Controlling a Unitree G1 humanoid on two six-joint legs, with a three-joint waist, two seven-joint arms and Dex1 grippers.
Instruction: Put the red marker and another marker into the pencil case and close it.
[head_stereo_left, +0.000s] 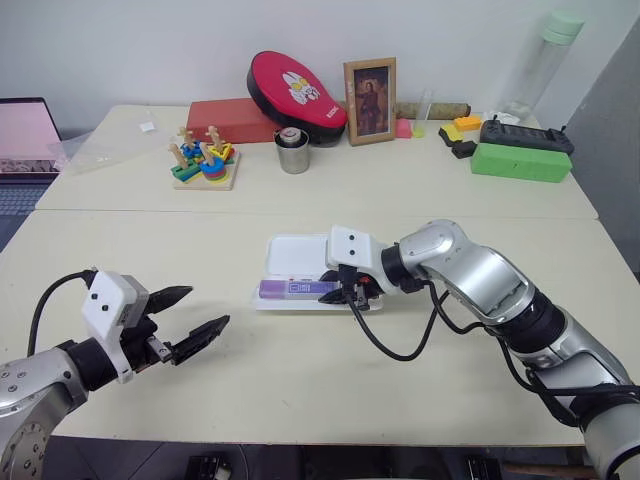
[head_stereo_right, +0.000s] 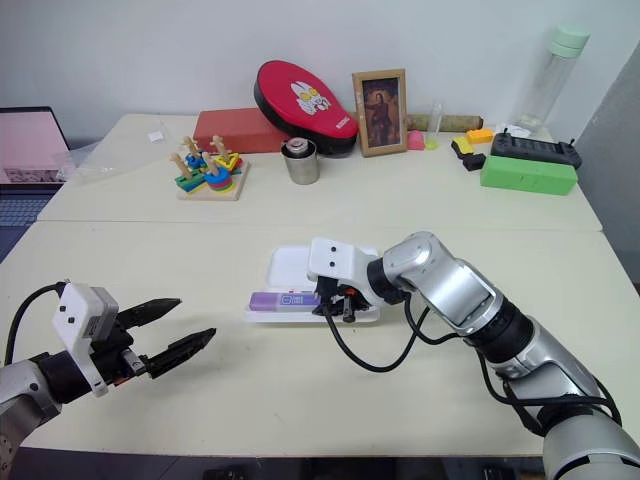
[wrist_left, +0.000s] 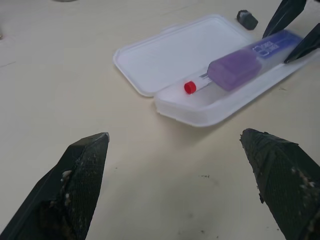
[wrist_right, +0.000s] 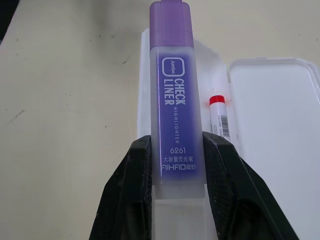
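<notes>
Right wrist view is showing the right gripper (wrist_right: 177, 165) clamping the highlighter (wrist_right: 175, 95) at its tail; light, stiff, slick plastic.

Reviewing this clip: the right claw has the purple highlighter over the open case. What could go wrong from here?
1. The right claw grips the purple highlighter by its tail, so on release it might land across the case's wall rather than flat.
2. The red marker already lies in the white pencil case; the highlighter could settle on top of it and keep the lid from shutting.
3. The left claw stands open and apart, so the light case may slide when pushed.
</notes>
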